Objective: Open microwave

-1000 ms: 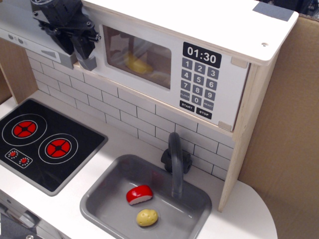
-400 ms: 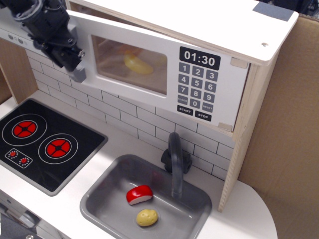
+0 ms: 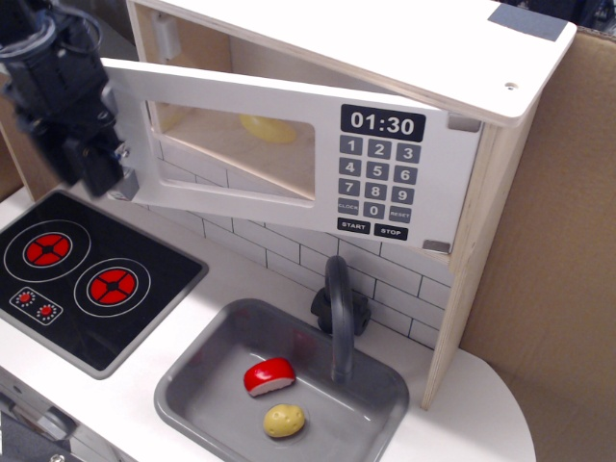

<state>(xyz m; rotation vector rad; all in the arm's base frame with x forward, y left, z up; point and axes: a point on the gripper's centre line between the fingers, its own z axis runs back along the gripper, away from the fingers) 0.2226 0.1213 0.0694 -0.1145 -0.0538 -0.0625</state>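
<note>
A: What has changed since a second ago?

B: Starting at the left, the gripper (image 3: 96, 164) has come down and outward, away from the wall. A second ago it sat high against the closed front; now it hangs over the back edge of the stove (image 3: 87, 279). The door (image 3: 279, 154) has swung out with it, hinged on the right.

A: Is it pinching the handle?

B: It sits at the door's left edge, where the handle would be, but the black body hides the fingers, so I cannot tell whether they are pressed together or spread.

A: And the microwave (image 3: 385, 58) itself?

B: Mounted high at the top, over the tiled wall and the sink (image 3: 188, 385). Its inside now shows at the upper left, with one yellow piece (image 3: 269, 128) lying in it, seen partly through the window.

A: Counts?

B: Two red burners on the stove. One grey tap (image 3: 337, 313). Two food pieces in the sink: one red (image 3: 269, 376), one yellow-brown (image 3: 285, 420). One clock display (image 3: 382, 123) reading 01:30.
</note>
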